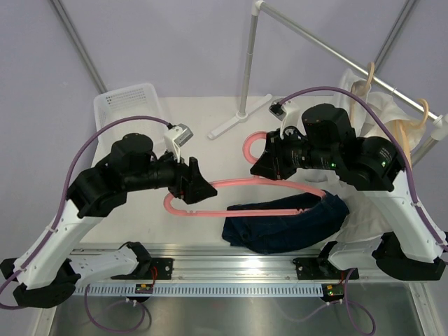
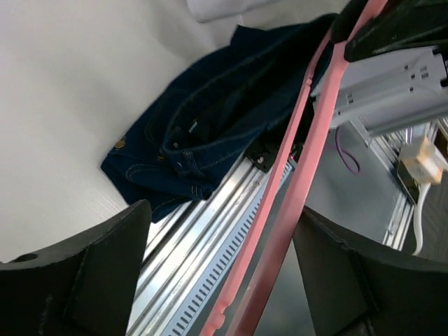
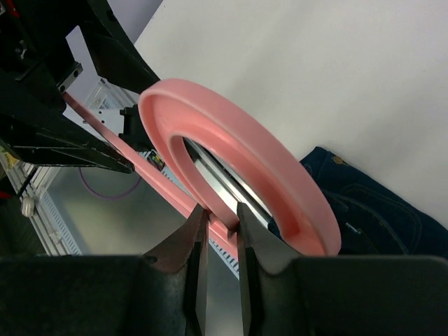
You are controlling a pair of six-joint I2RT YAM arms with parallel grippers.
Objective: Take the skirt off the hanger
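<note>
The hanger is pink, smooth and shiny, with long thin bars and a round hook like a ring at one end. It is hanging in the air between the two arms, over the white table. The skirt is dark blue jean cloth with light stitching, and it is lying crumpled and only partly on the table near the front edge, just beside the grey metal rail, with its right part raised and still caught over the hanger's right end. One pink bar is crossing over the top of the skirt. The left arm is bending at its elbow and reaching in from the left side. The left gripper is spreading its black fingers wide, with the thin pink bar passing between them and not touching either one. The right arm is curving up and over from the right, with its wrist pointing left. The right gripper is pressing its fingers close together and pinching the rim of the round hook.
</note>
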